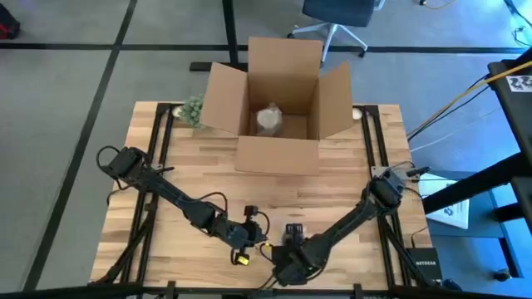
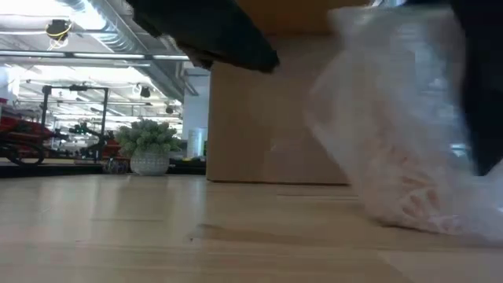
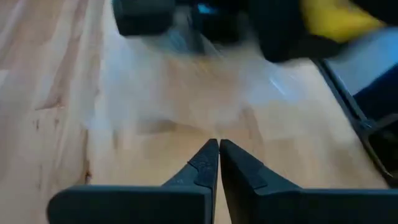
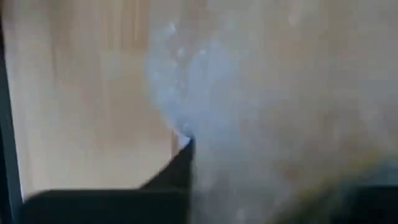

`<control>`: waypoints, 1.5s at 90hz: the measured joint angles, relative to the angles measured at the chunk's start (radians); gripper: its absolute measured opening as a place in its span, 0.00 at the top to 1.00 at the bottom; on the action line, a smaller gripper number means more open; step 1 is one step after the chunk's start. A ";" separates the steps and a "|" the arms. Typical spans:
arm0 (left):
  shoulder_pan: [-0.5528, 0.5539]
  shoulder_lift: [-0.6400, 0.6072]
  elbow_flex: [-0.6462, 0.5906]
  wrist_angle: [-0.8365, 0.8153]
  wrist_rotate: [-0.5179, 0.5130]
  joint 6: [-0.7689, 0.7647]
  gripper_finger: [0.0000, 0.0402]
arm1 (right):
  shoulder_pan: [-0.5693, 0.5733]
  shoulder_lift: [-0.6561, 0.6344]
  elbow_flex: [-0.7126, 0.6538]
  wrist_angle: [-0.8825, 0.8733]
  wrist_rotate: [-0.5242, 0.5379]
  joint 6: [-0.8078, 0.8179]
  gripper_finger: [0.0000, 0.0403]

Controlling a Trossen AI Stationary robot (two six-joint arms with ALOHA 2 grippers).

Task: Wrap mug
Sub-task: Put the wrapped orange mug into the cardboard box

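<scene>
Translucent plastic wrap sheet (image 2: 397,157), crinkled and faintly bubbled, hangs nearest the low camera, its lower edge touching the pale wooden plank worktop (image 1: 150,208). Judged: lifted off the surface so it can go round the item.

Open brown cardboard box (image 1: 278,108) stands at the far edge of the worktop, all four flaps spread outward, which leaves the top clear for loading.

Left tool (image 1: 252,226): near front edge, just beside the right tool. Fingers pressed together, tips meeting; wrist view shows the sheet just ahead of them, none visibly pinched.

Right tool (image 1: 291,235): at front edge, close against the sheet. Wrist view is filled with cloudy film over one dark finger (image 4: 180,165); cannot tell whether it is spread or gripping.

Small green potted plant (image 1: 193,110) sits by the box's left flap, clear of the work.

Mug: no bare mug visible. A pale rounded bundle (image 1: 270,119) rests on the box floor; possibly the mug already wrapped, unconfirmed.
</scene>
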 joint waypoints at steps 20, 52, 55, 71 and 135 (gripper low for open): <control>-0.053 -0.141 0.001 -0.132 -0.035 -0.030 1.00 | 0.017 -0.134 0.002 0.007 0.084 0.016 0.94; -0.068 -0.334 0.001 -0.290 -0.065 -0.030 1.00 | 0.021 -0.379 0.004 0.184 0.357 -0.221 0.94; -0.068 -0.347 0.001 -0.305 -0.069 -0.033 1.00 | 0.014 -0.400 0.003 0.211 0.367 -0.260 0.94; -0.063 -0.382 0.001 -0.357 -0.114 -0.026 1.00 | -0.050 -0.511 0.004 0.306 0.471 -0.449 0.94; 0.114 -0.382 0.001 -0.383 -0.141 0.002 1.00 | -0.887 -0.474 -0.002 0.297 0.201 -0.589 0.94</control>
